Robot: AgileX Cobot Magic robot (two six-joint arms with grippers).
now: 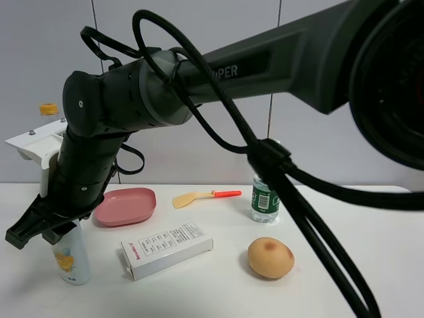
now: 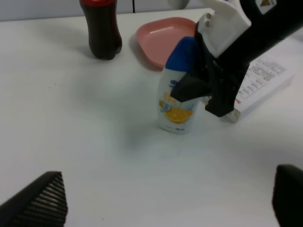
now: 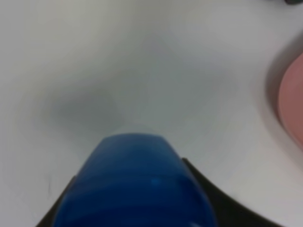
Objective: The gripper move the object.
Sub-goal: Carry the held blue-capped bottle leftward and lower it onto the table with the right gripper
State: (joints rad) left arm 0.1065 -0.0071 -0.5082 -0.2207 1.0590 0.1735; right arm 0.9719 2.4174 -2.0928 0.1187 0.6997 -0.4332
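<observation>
The white bottle (image 1: pixel 71 260) with a blue cap and an orange picture stands upright at the table's front left. It also shows in the left wrist view (image 2: pixel 176 108). My right gripper (image 1: pixel 36 233) reaches across from the right, and its black jaws close around the bottle's upper part and cap (image 2: pixel 203 94). In the right wrist view the blue cap (image 3: pixel 135 184) fills the lower frame, with black jaw edges on both sides. My left gripper (image 2: pixel 163 203) is open and empty, some way in front of the bottle.
A pink plate (image 1: pixel 126 205) lies behind the bottle. A white box (image 1: pixel 165 248) lies to its right. A dark cola bottle (image 2: pixel 101 28) stands near the plate. A water bottle (image 1: pixel 265 199), a round brown bun-like thing (image 1: pixel 270 257) and a spatula (image 1: pixel 199 197) sit further right.
</observation>
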